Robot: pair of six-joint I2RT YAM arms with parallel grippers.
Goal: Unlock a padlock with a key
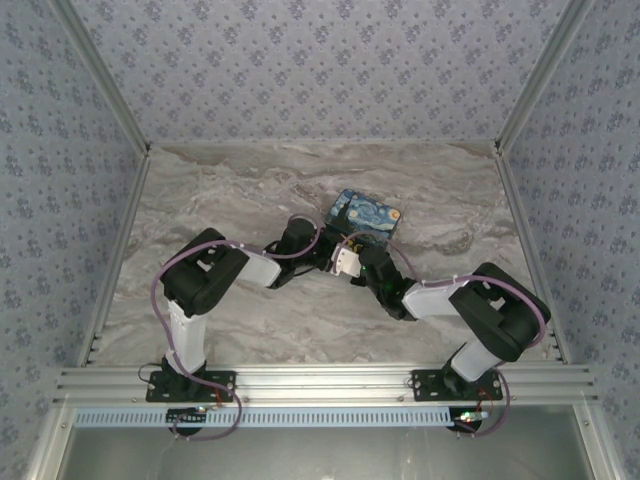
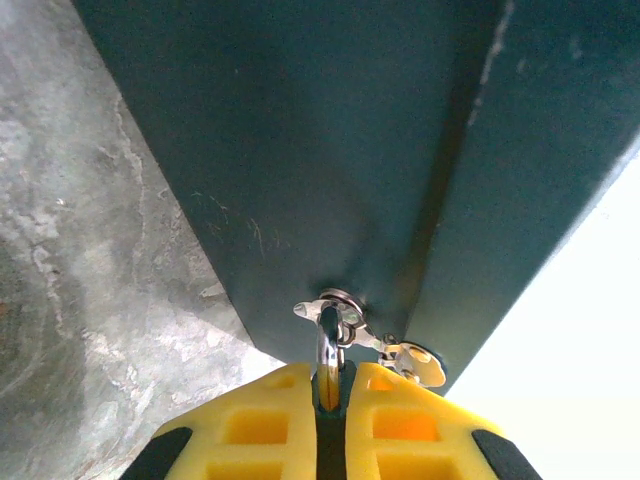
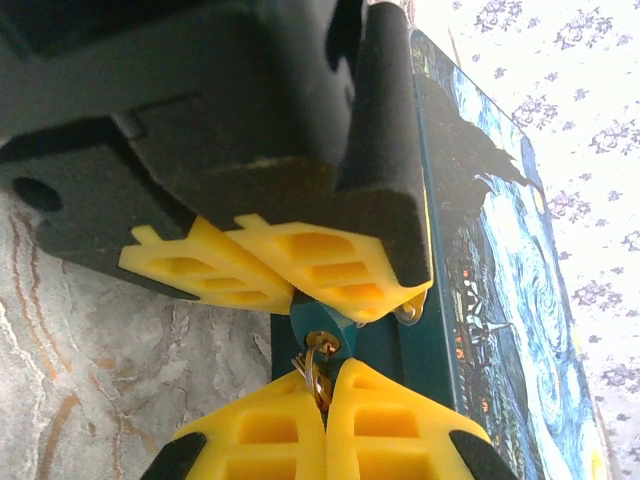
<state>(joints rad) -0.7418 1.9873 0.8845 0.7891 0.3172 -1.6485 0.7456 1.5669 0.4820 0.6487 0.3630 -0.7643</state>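
The box (image 1: 366, 217) w/ the blue-and-yellow starry picture lies flat on the tabletop (image 1: 220, 190), picture side up. It sits a bit nearer the far edge than the near edge, about mid btw the left & right edges. Both arms reach in & meet at the box's near side.

Left wrist view: the left gripper (image 2: 330, 378) has its yellow fingers (image 2: 250, 430) pressed close together, pinching the padlock (image 2: 327, 345). The padlock's thin silver loop sticks out past the tips & goes thru a small metal ring (image 2: 340, 300) on the box's dark teal side wall. So the padlock hangs right at the box's near side. A shiny metal bit (image 2: 415, 362) sits just right of the loop; can't tell what it is.

Right wrist view: the right gripper (image 3: 325, 385) is squeezed tight too, w/ the key (image 3: 318, 372) nipped btw its tips. The key is thin & hard to see. It points at the padlock's teal body, where a little brass round spot sits at the key's tip. Can't tell if the key is inside or just touching. The left gripper's tips meet on the other end of the teal body, so the 2 grippers are tip to tip w/ the padlock btw them.
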